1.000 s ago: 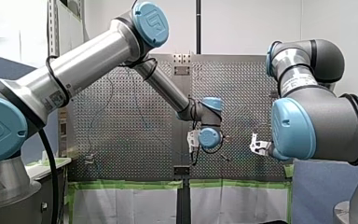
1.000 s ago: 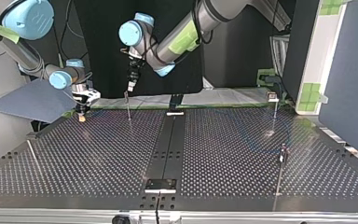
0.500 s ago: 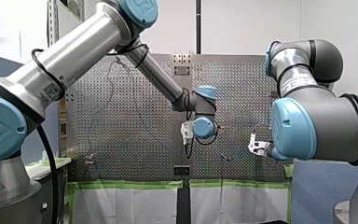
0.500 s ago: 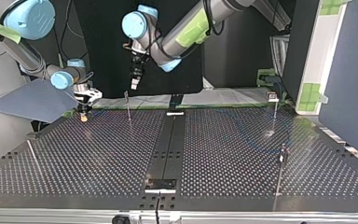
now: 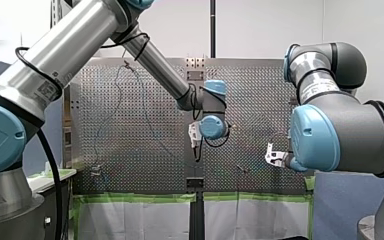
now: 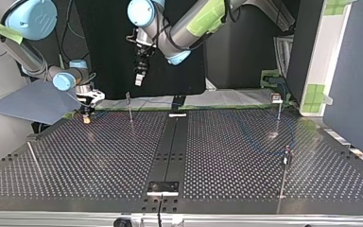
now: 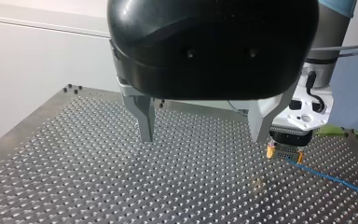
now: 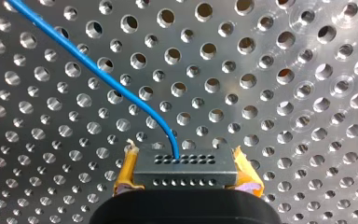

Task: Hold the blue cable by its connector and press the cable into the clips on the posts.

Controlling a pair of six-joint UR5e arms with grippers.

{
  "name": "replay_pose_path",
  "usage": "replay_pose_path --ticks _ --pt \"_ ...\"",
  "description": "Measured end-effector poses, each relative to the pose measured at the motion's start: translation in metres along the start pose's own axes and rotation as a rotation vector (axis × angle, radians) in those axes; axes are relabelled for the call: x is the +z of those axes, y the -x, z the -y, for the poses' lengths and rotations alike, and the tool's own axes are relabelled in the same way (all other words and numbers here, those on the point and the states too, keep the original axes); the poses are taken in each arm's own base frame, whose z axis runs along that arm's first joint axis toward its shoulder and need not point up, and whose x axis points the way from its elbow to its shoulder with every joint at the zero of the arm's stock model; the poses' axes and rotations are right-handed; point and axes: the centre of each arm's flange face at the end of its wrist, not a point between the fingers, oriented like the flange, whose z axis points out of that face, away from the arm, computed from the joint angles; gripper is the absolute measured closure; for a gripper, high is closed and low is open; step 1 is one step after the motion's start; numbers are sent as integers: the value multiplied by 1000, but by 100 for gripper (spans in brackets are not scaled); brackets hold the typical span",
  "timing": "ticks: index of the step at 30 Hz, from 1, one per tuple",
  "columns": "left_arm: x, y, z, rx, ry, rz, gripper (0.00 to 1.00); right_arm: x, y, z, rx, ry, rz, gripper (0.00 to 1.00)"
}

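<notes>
Right gripper (image 5: 275, 156) sat low in front view, left gripper (image 5: 196, 145) higher, mid-table. Top view: slim clip-topped metal post (image 6: 129, 105) stood just beside right gripper, left gripper hanging above near it. L wrist: left's metal fingers (image 7: 144, 122) gaped, empty. R wrist: right's yellow pads (image 8: 245, 171) clamped grey multi-hole connector (image 8: 185, 162); thin blue cable (image 8: 98, 77) ran ahead over perforated metal table (image 8: 307, 93).

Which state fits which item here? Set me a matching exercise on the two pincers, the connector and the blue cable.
1 left pincer
2 right pincer
3 blue cable
4 connector

A shut on the connector
B trails away over the table
C open, nothing in it
D grey, rows of small holes

Pairs: 1-C, 2-A, 3-B, 4-D.
</notes>
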Motion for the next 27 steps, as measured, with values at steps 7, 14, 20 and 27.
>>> replay_pose_path --ticks 7,14,20,27 --pt "-20 17 -11 -10 11 5 0 0 0 2 -1 -3 1 100" --pt "-40 35 -19 -46 3 38 0 0 1 4 -2 -6 1 100" --pt "-53 48 -25 -75 1 63 0 0 1 7 -2 -9 1 100" --pt "-67 65 -37 -126 -1 113 0 1 1 8 -3 -10 1 100"
